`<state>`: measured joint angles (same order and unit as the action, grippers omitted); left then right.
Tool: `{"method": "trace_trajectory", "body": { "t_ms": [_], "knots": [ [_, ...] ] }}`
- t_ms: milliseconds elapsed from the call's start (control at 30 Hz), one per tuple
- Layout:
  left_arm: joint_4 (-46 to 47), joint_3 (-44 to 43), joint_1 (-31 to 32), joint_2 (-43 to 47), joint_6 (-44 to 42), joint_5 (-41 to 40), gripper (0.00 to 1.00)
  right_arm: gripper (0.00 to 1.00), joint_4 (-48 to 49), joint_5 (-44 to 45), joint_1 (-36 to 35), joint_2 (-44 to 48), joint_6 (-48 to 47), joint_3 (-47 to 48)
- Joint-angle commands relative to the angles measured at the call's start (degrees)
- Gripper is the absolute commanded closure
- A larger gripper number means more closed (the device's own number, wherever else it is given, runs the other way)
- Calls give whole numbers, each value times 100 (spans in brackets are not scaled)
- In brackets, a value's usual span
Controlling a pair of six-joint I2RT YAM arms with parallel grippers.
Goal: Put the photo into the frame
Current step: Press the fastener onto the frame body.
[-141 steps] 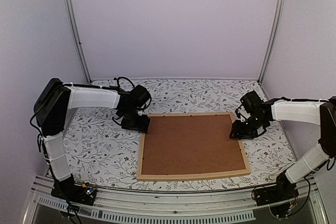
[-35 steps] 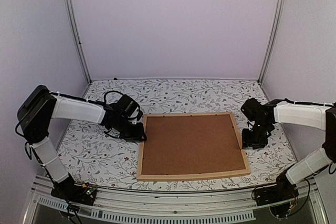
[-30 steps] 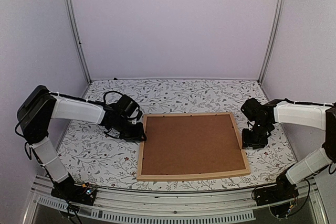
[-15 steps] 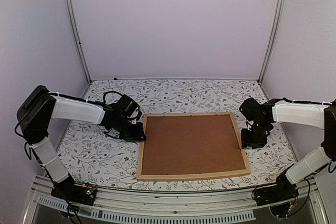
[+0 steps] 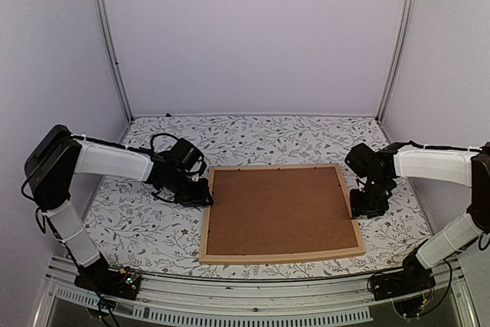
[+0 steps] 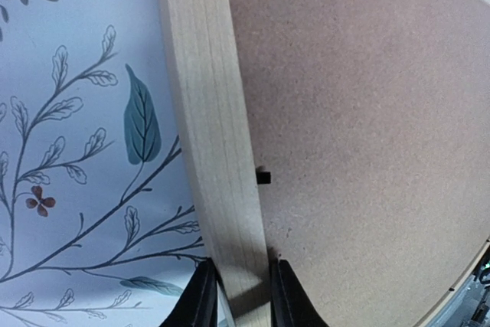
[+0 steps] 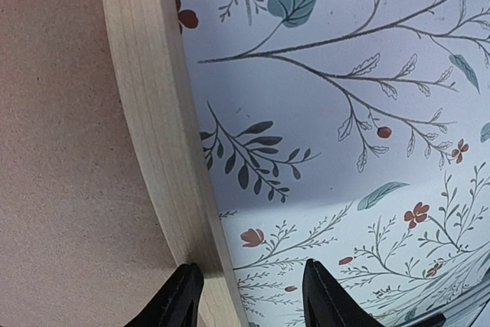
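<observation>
The frame (image 5: 279, 254), light wood, lies flat on the flowered cloth with a brown backing board (image 5: 276, 208) filling it. The photo is hidden. My left gripper (image 5: 205, 198) sits low at the frame's left rail. In the left wrist view that rail (image 6: 207, 112) runs between the two fingers, and my left gripper (image 6: 243, 296) is shut on it. My right gripper (image 5: 358, 208) is at the right rail. In the right wrist view it (image 7: 249, 296) stands open, one finger over the rail (image 7: 153, 112), the other over the cloth.
The flowered tablecloth (image 5: 153, 227) covers the table. Lilac walls with metal posts (image 5: 111, 44) enclose the back and sides. A small black tab (image 6: 262, 176) shows at the backing board's edge by the left rail.
The left jaws have narrowed onto the frame's left rail. The right arm has crept slightly left toward the right rail. The frame has not moved.
</observation>
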<state>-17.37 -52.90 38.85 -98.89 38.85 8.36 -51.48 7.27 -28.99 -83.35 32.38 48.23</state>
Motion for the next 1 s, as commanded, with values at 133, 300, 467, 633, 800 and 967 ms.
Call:
{"method": "trace_trajectory", "body": {
  "t_ms": [133,300,467,633,800,967],
  "knots": [
    [15,131,135,-209,-151,-87,78,51,-276,89,-74,-4,59,142],
    [22,140,136,-193,-151,-80,78,51,-12,48,-72,-212,32,28],
    [19,147,141,-198,-161,-76,78,51,194,-40,-71,-403,-12,11],
    [20,149,141,-209,-168,-96,78,52,217,-48,-80,-423,-22,41],
    [20,139,154,-228,-179,-97,78,52,253,-88,-177,-510,-9,75],
    [19,131,166,-244,-181,-90,79,52,296,-142,-332,-653,47,116]
  ]
}}
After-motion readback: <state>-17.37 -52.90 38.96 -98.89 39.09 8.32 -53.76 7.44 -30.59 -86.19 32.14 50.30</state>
